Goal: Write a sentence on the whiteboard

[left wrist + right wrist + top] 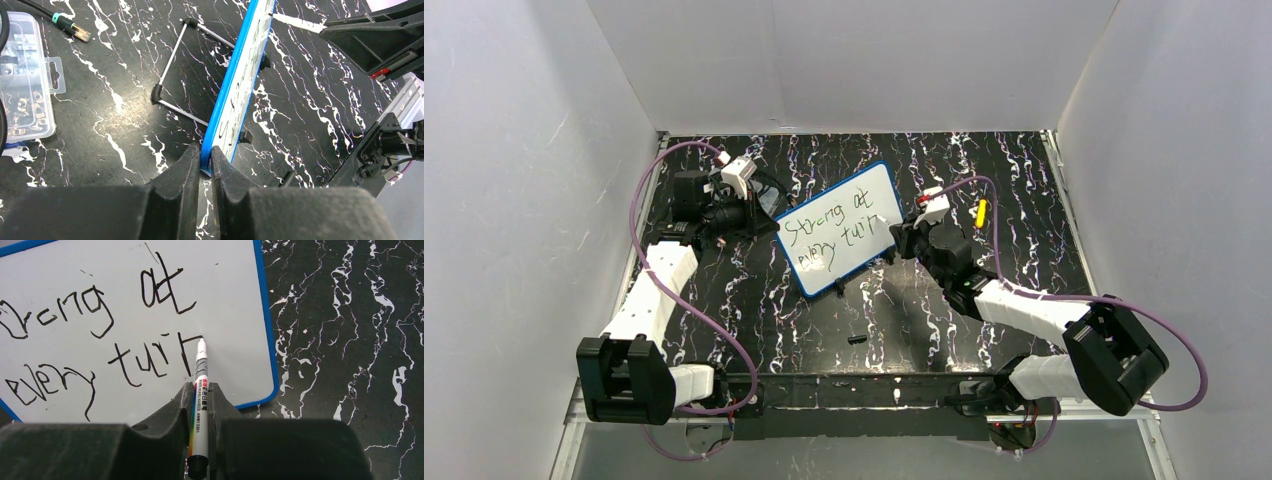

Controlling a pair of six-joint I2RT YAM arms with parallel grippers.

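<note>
The whiteboard point(856, 205), white with a blue rim, stands tilted on a wire stand mid-table. The sentence point(827, 235) reads "Strong at every tur" plus a started last letter, in two lines; its right part shows in the right wrist view point(122, 365). My left gripper point(206, 160) is shut on the board's blue rim point(227, 105) at its left corner. My right gripper point(201, 392) is shut on a white marker point(201, 380), its tip touching the board point(230, 295) at the last stroke. In the top view the left gripper point(771, 224) and the right gripper point(902, 240) flank the board.
The wire stand point(172, 65) props the board from behind. A clear parts box point(22, 85) and a cable plug point(70, 27) lie at the far left. A yellow object point(981, 212) lies at the right, and a small black piece point(856, 340) in front. White walls enclose the table.
</note>
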